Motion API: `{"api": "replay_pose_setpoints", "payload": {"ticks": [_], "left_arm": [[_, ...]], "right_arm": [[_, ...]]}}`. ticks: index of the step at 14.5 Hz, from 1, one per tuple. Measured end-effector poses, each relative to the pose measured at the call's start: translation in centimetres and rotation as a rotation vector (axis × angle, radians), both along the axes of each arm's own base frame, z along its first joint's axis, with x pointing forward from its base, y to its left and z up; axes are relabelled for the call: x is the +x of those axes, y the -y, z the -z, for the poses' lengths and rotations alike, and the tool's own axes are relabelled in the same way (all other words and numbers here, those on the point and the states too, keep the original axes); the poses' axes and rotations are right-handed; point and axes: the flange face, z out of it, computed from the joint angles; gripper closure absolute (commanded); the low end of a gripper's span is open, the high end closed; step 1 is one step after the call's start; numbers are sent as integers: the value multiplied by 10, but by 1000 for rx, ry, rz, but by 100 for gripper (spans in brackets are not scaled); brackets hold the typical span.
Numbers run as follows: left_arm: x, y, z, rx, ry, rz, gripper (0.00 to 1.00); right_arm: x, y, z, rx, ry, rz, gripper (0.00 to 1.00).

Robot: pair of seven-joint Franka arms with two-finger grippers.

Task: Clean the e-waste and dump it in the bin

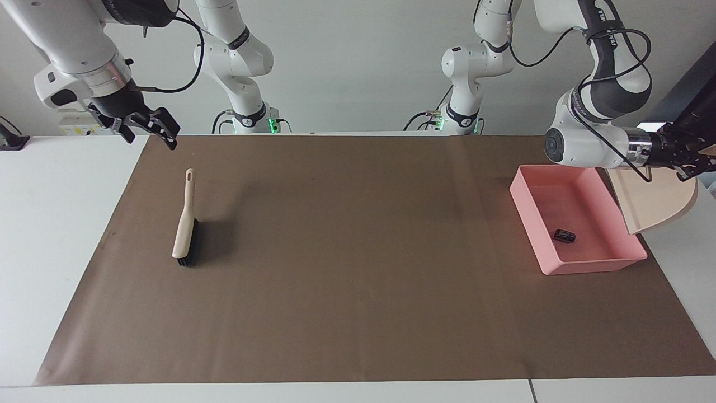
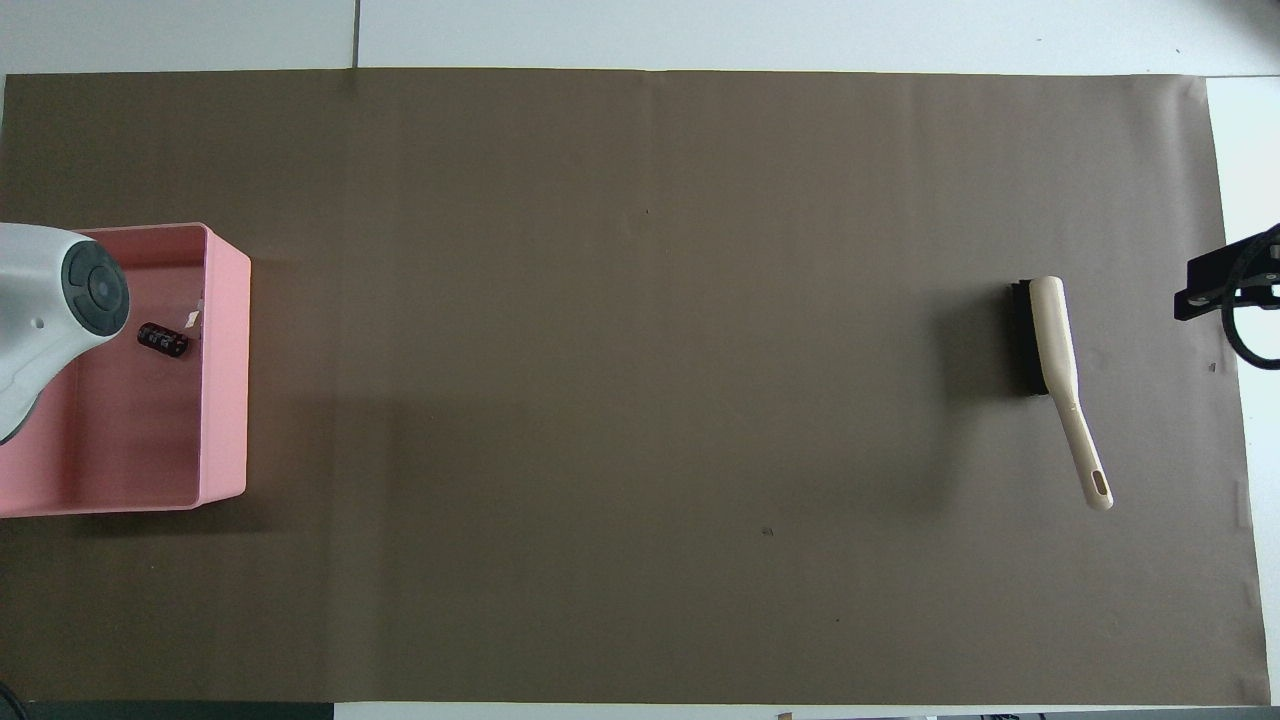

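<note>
Lying in the pink bin (image 1: 530,224), a dark cylinder (image 1: 564,235) is seen beside a small white piece (image 2: 193,319) against the wall. The beige dustpan (image 1: 657,201) is gripped by the left claw (image 1: 685,162), tilted, raised by the bin's outer edge. The brush (image 1: 184,225) rests on the brown-papered worktop (image 1: 358,313), toward the right arm's end. The right claw (image 1: 146,126) is raised with fingers spread, grasping nothing.

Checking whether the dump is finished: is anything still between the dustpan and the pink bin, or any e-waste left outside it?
Nothing visible stands between them. The left gripper holds the dustpan beside the bin; the dark cylinder already lies inside. No e-waste shows on the brown mat.
</note>
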Motion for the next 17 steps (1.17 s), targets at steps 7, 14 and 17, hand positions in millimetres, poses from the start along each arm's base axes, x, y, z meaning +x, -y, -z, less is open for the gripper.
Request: {"api": "replay_pose_setpoints", "payload": {"ticks": [7,14,17], "left_arm": [[1,9,-39,-212,32,-70,100],[-7,84,-19,-675,-5,-120,100],[-13,141,23,-820,-90,-97,100]], "right_arm": [[0,0,0,6,0,2,0],[-1,0,5,8,-11,2,0],[-2,-1,9,10,-19,0,0]]}}
